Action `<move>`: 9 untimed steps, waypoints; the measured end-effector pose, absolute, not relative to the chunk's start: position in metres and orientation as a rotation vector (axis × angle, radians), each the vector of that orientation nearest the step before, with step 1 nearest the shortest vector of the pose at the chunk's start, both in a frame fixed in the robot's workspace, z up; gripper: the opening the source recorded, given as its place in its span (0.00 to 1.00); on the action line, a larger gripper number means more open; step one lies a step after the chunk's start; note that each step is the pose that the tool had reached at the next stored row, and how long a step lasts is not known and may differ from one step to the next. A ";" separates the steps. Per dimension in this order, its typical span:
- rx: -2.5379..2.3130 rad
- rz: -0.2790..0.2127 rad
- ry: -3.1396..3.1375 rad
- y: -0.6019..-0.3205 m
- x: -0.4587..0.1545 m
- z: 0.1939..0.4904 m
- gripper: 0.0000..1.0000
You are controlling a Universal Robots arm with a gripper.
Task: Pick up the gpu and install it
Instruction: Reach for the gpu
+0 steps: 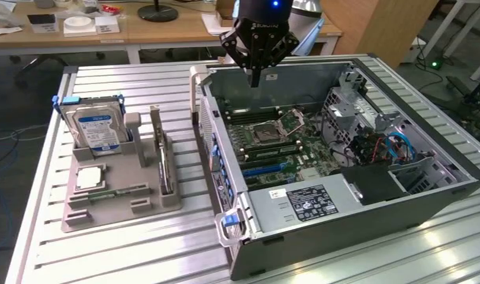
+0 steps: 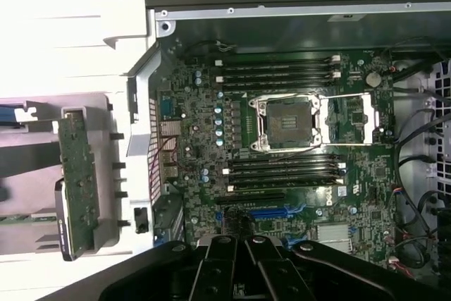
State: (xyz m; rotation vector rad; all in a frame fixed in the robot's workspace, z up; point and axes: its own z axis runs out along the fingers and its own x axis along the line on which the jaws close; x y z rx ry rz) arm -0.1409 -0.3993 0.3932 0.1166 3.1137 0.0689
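The gpu (image 1: 162,158) stands on its edge in a slot of the grey holder (image 1: 117,204), at the exterior view's left of the open computer case (image 1: 429,198). In the wrist view the gpu (image 2: 76,185) appears as a green board with a dark edge, outside the case wall. My gripper (image 1: 255,80) hangs above the far part of the case, over the motherboard (image 1: 303,145), well away from the card. Its fingers (image 2: 220,267) meet at the tips with nothing between them. A blue expansion slot (image 2: 271,211) lies on the motherboard (image 2: 190,153) just ahead of the fingertips.
A silver hard drive (image 1: 96,131) with a blue-white label stands in the same holder, and a small memory stick (image 1: 107,193) lies flat near its front. The empty processor socket (image 2: 287,123), cables (image 1: 393,148) and power supply (image 1: 303,201) crowd the case. Slatted metal tabletop (image 1: 129,254) surrounds everything.
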 end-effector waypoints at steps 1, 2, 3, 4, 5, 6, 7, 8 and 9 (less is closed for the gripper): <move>0.117 0.069 3.114 -0.399 -0.142 0.393 0.10; 0.117 0.069 3.114 -0.399 -0.142 0.393 0.10; 0.117 0.069 3.114 -0.399 -0.143 0.393 0.10; 0.117 0.069 3.114 -0.399 -0.144 0.393 0.10; 0.117 0.069 3.114 -0.399 -0.145 0.393 0.10; 0.117 0.069 3.114 -0.399 -0.145 0.393 0.10; 0.117 0.069 3.114 -0.399 -0.146 0.393 0.10; 0.117 0.069 3.114 -0.400 -0.147 0.393 0.10; 0.117 0.069 3.114 -0.400 -0.148 0.393 0.10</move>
